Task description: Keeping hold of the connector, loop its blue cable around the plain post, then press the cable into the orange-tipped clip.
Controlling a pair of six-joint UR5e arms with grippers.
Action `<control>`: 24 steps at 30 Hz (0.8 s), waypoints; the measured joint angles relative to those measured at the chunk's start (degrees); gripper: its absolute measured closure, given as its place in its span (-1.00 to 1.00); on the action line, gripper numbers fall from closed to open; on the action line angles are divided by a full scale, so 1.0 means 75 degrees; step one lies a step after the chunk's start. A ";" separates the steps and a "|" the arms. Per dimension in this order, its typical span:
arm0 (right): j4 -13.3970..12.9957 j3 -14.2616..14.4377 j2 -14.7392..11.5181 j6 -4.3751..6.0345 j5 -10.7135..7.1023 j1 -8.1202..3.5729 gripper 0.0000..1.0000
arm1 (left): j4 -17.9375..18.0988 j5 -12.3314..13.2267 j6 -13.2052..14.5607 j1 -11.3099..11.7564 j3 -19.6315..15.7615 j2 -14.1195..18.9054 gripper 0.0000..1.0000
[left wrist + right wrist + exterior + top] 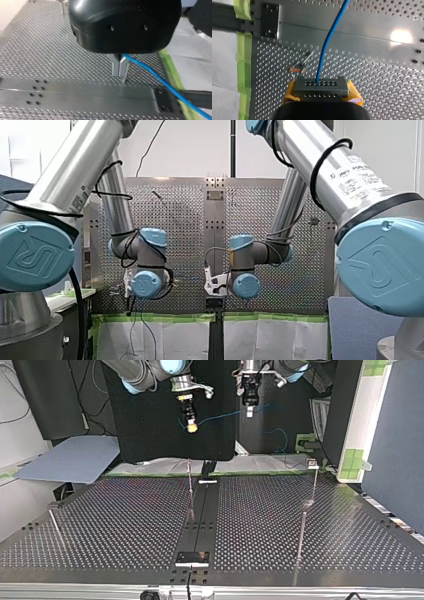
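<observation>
Aloft, right fingers (355, 93) grip the connector (321, 86), left fingers (116, 65) pinch its blue cable (150, 70).
Looping awaits approach toward the upright board.

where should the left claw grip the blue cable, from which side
On the free run away from the connector, whose flanks my right claw holds. The cable is thin and round, so pinch straight across it, as my left claw seems to do.
</observation>
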 joint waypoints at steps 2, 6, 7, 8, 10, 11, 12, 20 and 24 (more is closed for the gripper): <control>0.0106 -0.0027 -0.0104 0.0103 -0.0036 0.0097 1.00 | -0.0052 -0.0012 -0.0103 0.0000 0.0024 0.0104 1.00; 0.0356 -0.0097 -0.0355 0.0354 -0.0178 0.0210 1.00 | -0.0311 -0.0095 -0.0403 0.0057 0.0054 0.0403 1.00; 0.0420 -0.0128 -0.0420 0.0420 -0.0233 0.0217 1.00 | -0.0380 -0.0126 -0.0465 0.0074 0.0067 0.0471 1.00; 0.0506 -0.0182 -0.0507 0.0505 -0.0310 0.0221 1.00 | -0.0445 -0.0155 -0.0515 0.0091 0.0087 0.0538 1.00; 0.0638 -0.0285 -0.0638 0.0637 -0.0405 0.0220 1.00 | -0.0605 -0.0223 -0.0591 0.0130 0.0172 0.0699 1.00; 0.0727 -0.0364 -0.0727 0.0727 -0.0445 0.0214 1.00 | -0.0673 -0.0258 -0.0617 0.0147 0.0224 0.0769 1.00; 0.0798 -0.0432 -0.0798 0.0796 -0.0467 0.0206 1.00 | -0.0762 -0.0317 -0.0658 0.0169 0.0304 0.0862 1.00; 0.1472 -0.1096 -0.1473 0.1320 -0.0524 0.0135 1.00 | -0.1372 -0.0514 -0.1142 0.0296 0.0886 0.1467 1.00; 0.1819 -0.1441 -0.1818 0.1444 -0.0538 0.0093 1.00 | -0.1714 -0.0526 -0.1428 0.0398 0.1234 0.1814 1.00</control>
